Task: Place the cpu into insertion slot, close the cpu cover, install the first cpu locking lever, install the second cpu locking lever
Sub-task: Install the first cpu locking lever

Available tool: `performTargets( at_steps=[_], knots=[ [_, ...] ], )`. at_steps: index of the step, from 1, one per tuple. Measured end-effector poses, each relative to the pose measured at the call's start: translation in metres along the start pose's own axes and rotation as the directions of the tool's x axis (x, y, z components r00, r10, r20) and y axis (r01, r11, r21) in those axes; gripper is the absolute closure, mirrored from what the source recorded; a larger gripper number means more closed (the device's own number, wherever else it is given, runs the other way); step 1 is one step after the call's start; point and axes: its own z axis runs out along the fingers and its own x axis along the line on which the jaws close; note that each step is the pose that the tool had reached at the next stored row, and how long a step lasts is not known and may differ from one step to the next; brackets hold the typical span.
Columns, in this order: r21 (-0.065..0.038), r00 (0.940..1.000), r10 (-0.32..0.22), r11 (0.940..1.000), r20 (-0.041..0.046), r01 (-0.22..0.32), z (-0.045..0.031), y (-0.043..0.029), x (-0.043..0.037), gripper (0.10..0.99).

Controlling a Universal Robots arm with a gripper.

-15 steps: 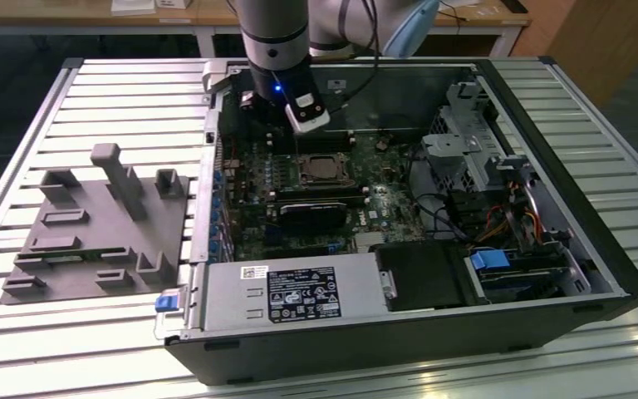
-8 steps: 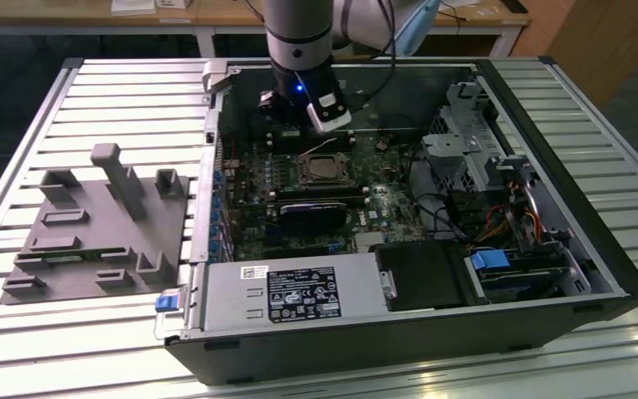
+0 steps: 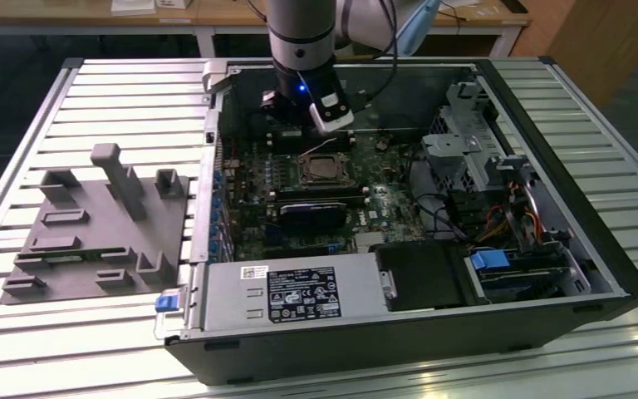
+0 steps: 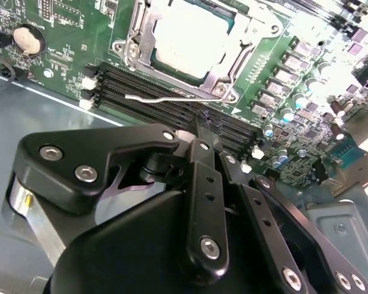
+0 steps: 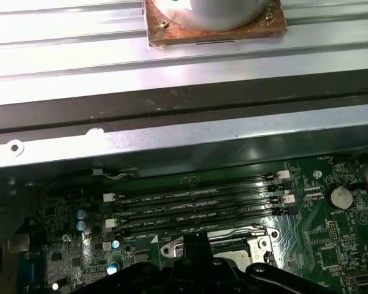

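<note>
Gripper point(image 4: 200, 122): clenched shut, tip above memory slots point(image 4: 119, 78) | cpu point(image 4: 190, 33): seated in insertion slot point(image 4: 232, 26) on motherboard point(image 4: 67, 37), cpu cover point(image 4: 224, 81) flat around it | lever point(image 4: 159, 98): thin wire angled off cover, free end out over memory slots

Exterior view hi-angle; wrist views close.

The cpu point(image 4: 193, 37) lies framed by the cpu cover point(image 4: 138, 33) on the motherboard point(image 4: 67, 55). Just beside the cover run the memory slots point(image 4: 116, 82).
</note>
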Motion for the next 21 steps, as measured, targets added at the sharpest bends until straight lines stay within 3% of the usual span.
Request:
performTargets(
  at_steps=[3, 9, 15, 21],
  knots=[
    [0.000, 1.0000, -0.001, 1.0000, 0.0042, 0.001, 0.0018, -0.0004, 0.0002, 0.984],
    [0.003, 0.9998, -0.005, 1.0000, 0.0205, 0.005, 0.0072, -0.0019, 0.0011, 0.984],
    [0.007, 0.9997, -0.006, 1.0000, 0.0222, 0.006, 0.0076, -0.0019, 0.0011, 0.984],
    [0.030, 0.9986, -0.015, 0.9995, 0.0514, 0.013, 0.0106, -0.0029, 0.0024, 0.984]
  ],
)
